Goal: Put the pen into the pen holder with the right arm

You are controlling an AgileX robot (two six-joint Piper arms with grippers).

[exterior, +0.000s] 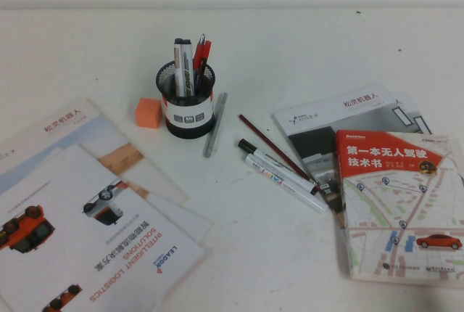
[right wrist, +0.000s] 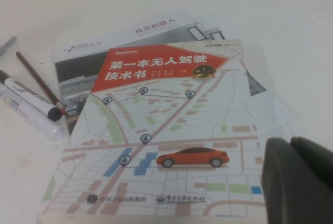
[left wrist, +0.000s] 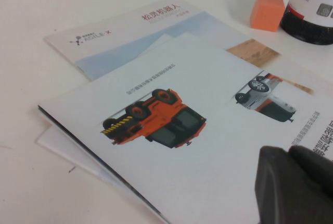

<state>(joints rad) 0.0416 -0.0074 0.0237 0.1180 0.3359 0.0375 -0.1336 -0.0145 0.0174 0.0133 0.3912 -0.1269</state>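
The pen [exterior: 279,167], a white marker with a black cap and black end, lies on the table right of the pen holder and left of a map-cover book; in the right wrist view the pen [right wrist: 28,96] lies to the left of the book. The pen holder [exterior: 188,105], a black mesh cup with a white label band, stands upright with several pens in it, and its base shows as the pen holder [left wrist: 312,13]. Neither arm appears in the high view. My right gripper [right wrist: 289,141] hangs shut and empty in front of the book. My left gripper [left wrist: 287,151] is shut and empty over the brochures.
A white marker [exterior: 286,183] lies against the pen, with a brown pencil [exterior: 274,145] behind it. A silver pen [exterior: 214,125] lies beside the holder and an orange cube [exterior: 148,112] to its left. Book [exterior: 399,210] at right, brochures [exterior: 87,210] at left.
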